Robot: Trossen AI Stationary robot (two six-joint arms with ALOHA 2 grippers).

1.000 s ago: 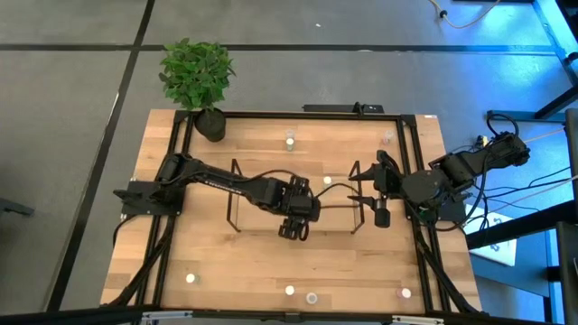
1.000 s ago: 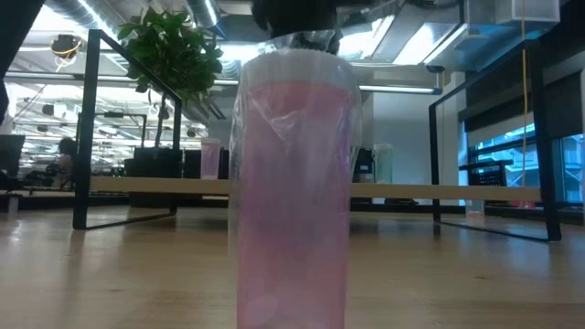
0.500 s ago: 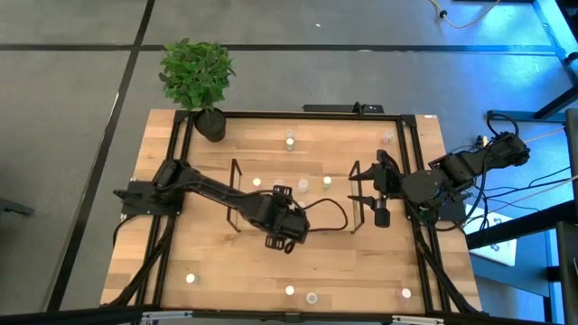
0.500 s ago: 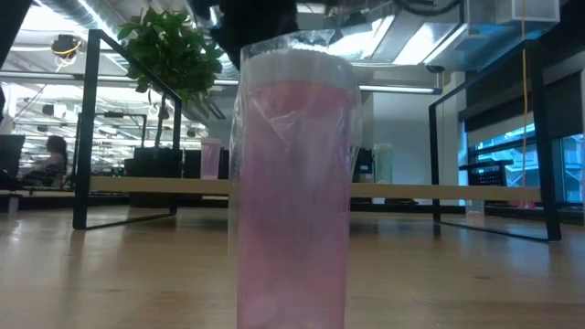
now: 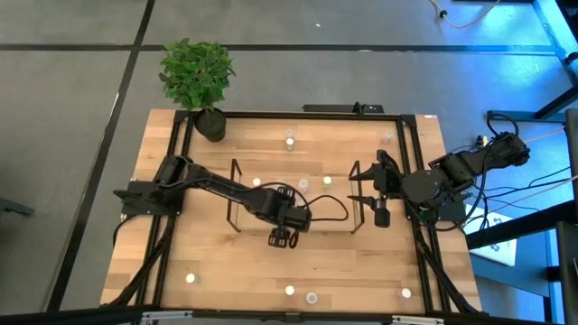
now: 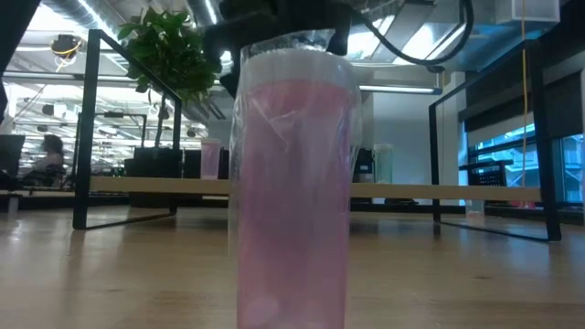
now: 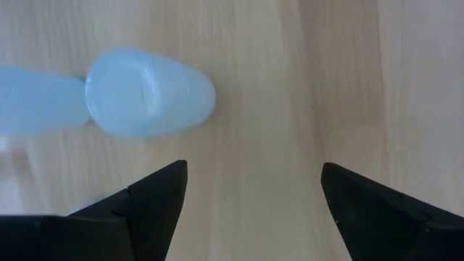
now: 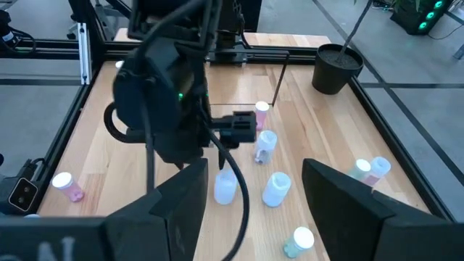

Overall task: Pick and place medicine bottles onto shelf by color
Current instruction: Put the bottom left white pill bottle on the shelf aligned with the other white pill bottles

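Since none of the medicine bottles had yet been gripped, the item nearest to collection was recorded as one pale, bluish-clear bottle [image 7: 148, 93] on the wooden board of the shelf [image 7: 290, 65], set off to one side of the left gripper [image 7: 254, 170] and not between its jaws; it appeared to be standing upright, though this could not be confirmed. Further bottles were noted inside the shelf [image 5: 237, 194] footprint, among them one [image 5: 303, 184] near its middle, with others scattered along the table edges, and a pink bottle [image 6: 292, 183] was listed directly before the low camera. The left gripper [image 5: 282, 237] was logged pointing down at the board just in front of the shelf, jaws spread wide and nothing held. The right gripper [image 5: 380, 215] was entered as waiting at the shelf's right end, jaws likewise parted and empty. Risks were judged as follows: were the jaws lowered as aligned, the bottle could be missed or struck by one finger and sent rolling; its faint tint could be misread and the wrong colour group chosen; the looped cable [image 5: 336, 209] beside the left arm could be caught on a shelf rod.
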